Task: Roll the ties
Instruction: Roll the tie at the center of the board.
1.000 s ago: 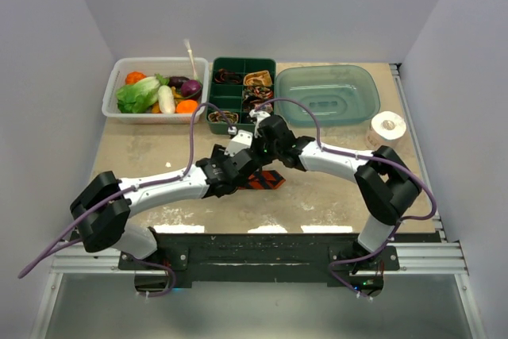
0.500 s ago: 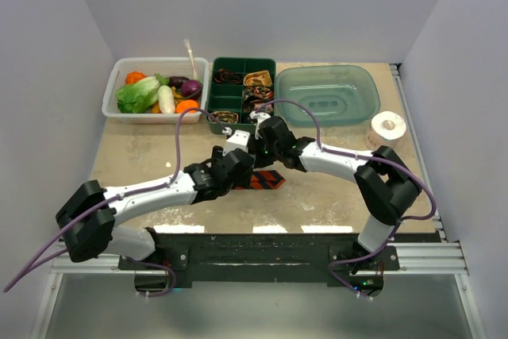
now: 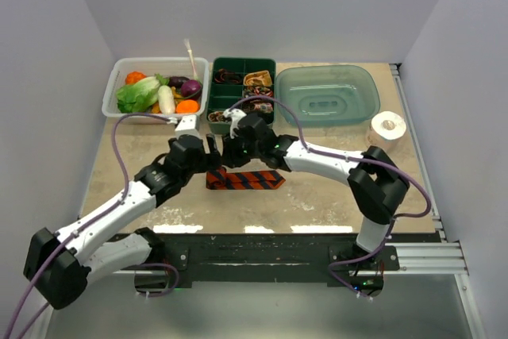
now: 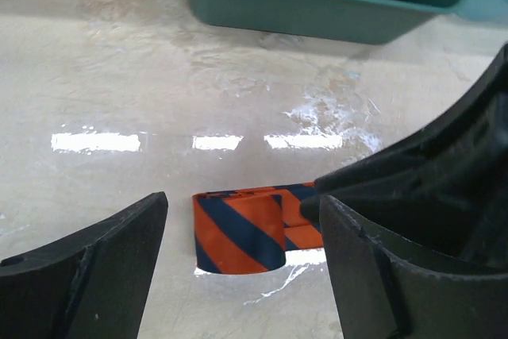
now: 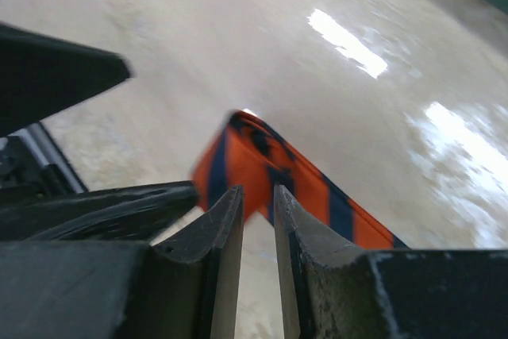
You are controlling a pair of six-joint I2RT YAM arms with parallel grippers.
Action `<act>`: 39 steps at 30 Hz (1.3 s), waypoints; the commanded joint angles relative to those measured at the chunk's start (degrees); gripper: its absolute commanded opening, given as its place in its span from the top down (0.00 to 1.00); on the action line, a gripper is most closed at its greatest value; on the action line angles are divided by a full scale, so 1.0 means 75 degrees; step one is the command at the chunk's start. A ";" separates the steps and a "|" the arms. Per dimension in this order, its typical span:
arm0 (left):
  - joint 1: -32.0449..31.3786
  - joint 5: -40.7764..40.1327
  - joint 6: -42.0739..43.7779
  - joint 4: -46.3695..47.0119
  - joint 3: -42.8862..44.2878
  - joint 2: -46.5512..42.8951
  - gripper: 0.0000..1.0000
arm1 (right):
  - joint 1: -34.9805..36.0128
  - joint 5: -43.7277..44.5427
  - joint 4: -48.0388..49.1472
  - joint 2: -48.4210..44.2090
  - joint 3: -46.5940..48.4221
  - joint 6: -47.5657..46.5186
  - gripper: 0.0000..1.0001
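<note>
Swung left, left pincer (image 4: pixel 240 200) stands apart, striped tie (image 4: pixel 238 234) lying below its jaws.

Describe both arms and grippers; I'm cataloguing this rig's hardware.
The left arm and right arm have white links, bulky black joints and a loose purple cable each. The left gripper and right gripper have black, wedge-shaped fingers.

Striped tie (image 4: pixel 238 232) right end clear of both hands; blurred in right wrist view.
</note>
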 commanded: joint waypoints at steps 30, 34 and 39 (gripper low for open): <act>0.3098 0.4798 -0.0322 0.2529 -0.2226 0.0374 0.18 | 0.0582 0.0812 -0.0457 0.0627 0.0012 -0.0260 0.77; 0.3098 0.5056 -0.0334 0.2871 -0.2367 0.0502 0.18 | 0.0582 0.0695 -0.0457 0.0662 0.0187 -0.0260 0.77; 0.3086 0.5396 -0.0310 0.3351 -0.2531 0.0596 0.18 | 0.0582 0.0824 -0.0539 0.0288 0.0422 -0.0260 0.76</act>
